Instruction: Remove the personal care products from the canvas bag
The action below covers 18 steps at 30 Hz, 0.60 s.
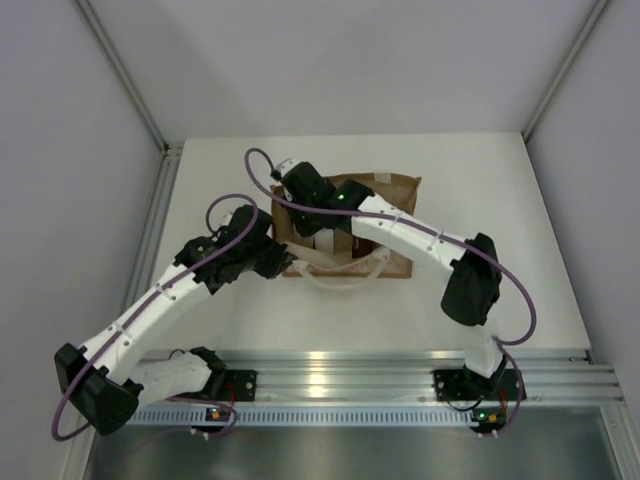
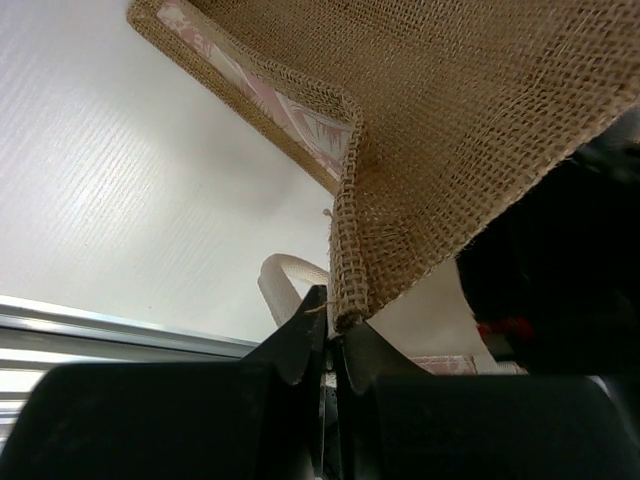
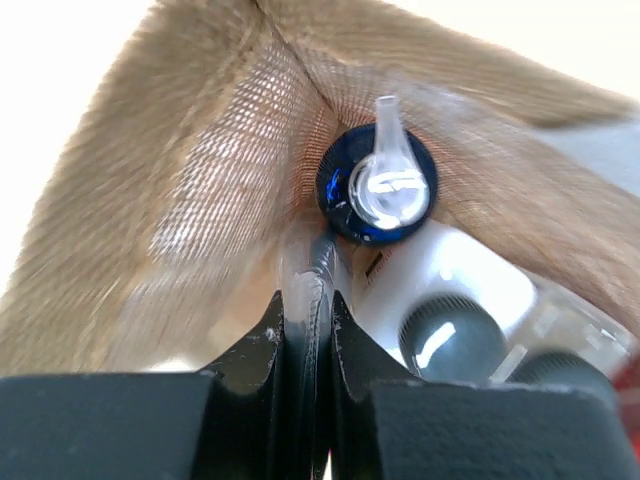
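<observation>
The tan woven canvas bag lies on the white table, its cream handles towards me. My left gripper is shut on a corner of the bag's rim and holds the weave up off the table. My right wrist reaches into the bag's mouth. Inside, my right gripper is shut on a thin clear and dark strip; I cannot tell what it belongs to. Beside it are a dark blue bottle top with a clear nozzle, a white squarish bottle with a dark cap, another grey cap and a bit of red.
A cream handle loop hangs by my left fingers. The aluminium rail runs along the table's near edge and also shows in the left wrist view. White walls stand at the left, right and back.
</observation>
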Available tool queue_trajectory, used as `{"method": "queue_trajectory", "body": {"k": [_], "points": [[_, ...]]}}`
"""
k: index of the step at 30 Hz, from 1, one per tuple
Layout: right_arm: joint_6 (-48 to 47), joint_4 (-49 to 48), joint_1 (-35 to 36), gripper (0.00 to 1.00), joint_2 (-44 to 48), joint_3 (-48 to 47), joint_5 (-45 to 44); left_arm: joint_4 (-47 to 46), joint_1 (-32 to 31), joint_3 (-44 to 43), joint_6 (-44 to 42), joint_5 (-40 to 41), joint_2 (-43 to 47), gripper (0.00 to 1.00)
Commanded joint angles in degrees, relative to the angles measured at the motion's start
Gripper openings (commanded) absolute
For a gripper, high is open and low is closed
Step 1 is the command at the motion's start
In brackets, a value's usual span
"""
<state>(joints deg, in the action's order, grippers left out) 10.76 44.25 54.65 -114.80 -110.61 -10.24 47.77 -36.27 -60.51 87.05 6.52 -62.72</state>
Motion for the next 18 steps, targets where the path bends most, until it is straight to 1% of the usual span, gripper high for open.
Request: {"method": "queue_trajectory", "body": {"k": [1,5,12,15,18], "points": [[1.8,-5.58,1.33,0.0,9.07,-3.21,-2.06,1.98,-0.03,0.3,1.11,1.91,0.84,0.0],[2.33,-3.65,1.33,0.0,11.79,-4.26,-1.36,1.89,-0.03,0.48,1.28,1.91,0.76,0.0],[3.39,-0.05,1.33,0.0,20.93,-6.55,-2.41,1.89,-0.03,0.66,1.28,1.65,0.49,0.0],[3.47,1.18,1.33,0.0,25.15,-6.64,-4.61,1.89,-0.03,0.66,1.11,1.65,0.4,0.0],[3.65,3.12,1.25,0.0,29.63,-5.68,-8.91,1.89,-0.03,0.66,0.93,1.3,0.32,0.0]]}}
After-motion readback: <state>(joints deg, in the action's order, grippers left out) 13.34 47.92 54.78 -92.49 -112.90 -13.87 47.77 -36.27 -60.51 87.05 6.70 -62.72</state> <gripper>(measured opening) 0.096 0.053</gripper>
